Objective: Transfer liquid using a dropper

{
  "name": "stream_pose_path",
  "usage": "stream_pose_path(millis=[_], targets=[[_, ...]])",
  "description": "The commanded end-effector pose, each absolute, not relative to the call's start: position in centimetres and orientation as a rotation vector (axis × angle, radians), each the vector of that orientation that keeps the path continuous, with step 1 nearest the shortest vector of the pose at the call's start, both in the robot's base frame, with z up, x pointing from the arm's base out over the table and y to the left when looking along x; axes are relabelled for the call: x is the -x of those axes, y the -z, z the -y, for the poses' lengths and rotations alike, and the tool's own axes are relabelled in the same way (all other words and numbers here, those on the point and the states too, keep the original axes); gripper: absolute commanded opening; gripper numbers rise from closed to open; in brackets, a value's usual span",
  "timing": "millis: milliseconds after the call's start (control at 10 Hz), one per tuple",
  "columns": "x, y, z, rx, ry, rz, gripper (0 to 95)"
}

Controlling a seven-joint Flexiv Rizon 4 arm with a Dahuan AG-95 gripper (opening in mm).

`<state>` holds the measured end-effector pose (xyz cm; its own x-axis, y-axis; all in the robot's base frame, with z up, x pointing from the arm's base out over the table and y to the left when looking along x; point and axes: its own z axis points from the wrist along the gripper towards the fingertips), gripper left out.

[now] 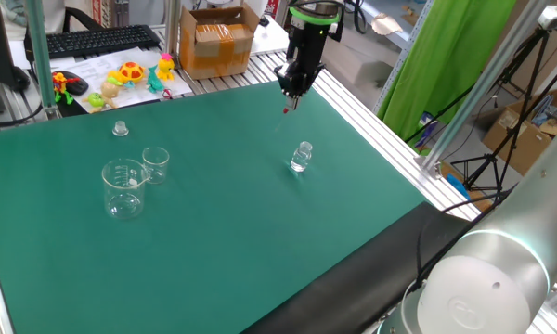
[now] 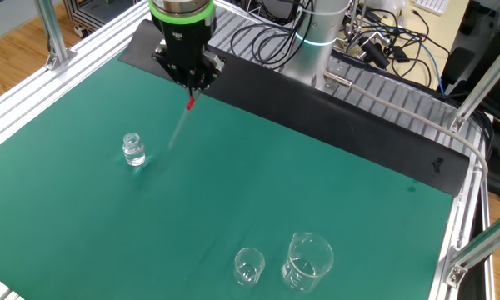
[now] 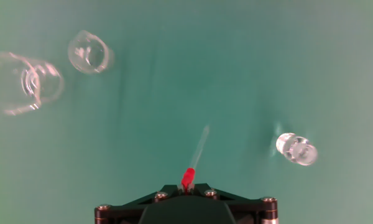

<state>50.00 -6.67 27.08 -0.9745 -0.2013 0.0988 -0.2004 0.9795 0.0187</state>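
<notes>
My gripper (image 1: 291, 95) hangs high above the far side of the green mat, shut on the red end of the dropper (image 1: 287, 109). In the other fixed view the gripper (image 2: 192, 86) holds the dropper (image 2: 180, 125) with its clear stem slanting down toward the mat. In the hand view the dropper (image 3: 196, 155) points away from the gripper (image 3: 188, 184). A small clear vial (image 1: 302, 157) stands on the mat below and to the side; it also shows in the other views (image 2: 133, 150) (image 3: 296, 149). Two glass beakers, large (image 1: 123, 187) and small (image 1: 155, 164), stand far off.
A small clear cap (image 1: 120, 128) lies on the mat near the beakers. The beakers also show in the other fixed view (image 2: 307, 260) (image 2: 248, 266) and the hand view (image 3: 22, 82) (image 3: 88, 51). A cardboard box (image 1: 217, 39), toys (image 1: 130, 74) and a keyboard sit beyond the mat.
</notes>
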Motion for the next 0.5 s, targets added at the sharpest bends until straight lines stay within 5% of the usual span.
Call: stream_pose_path(millis=[100, 500], targets=[[-50.25, -27.19, 6.82, -0.35, 0.015, 3.008, 0.0], [-50.25, -27.19, 6.82, -0.338, 0.046, 2.973, 0.0]])
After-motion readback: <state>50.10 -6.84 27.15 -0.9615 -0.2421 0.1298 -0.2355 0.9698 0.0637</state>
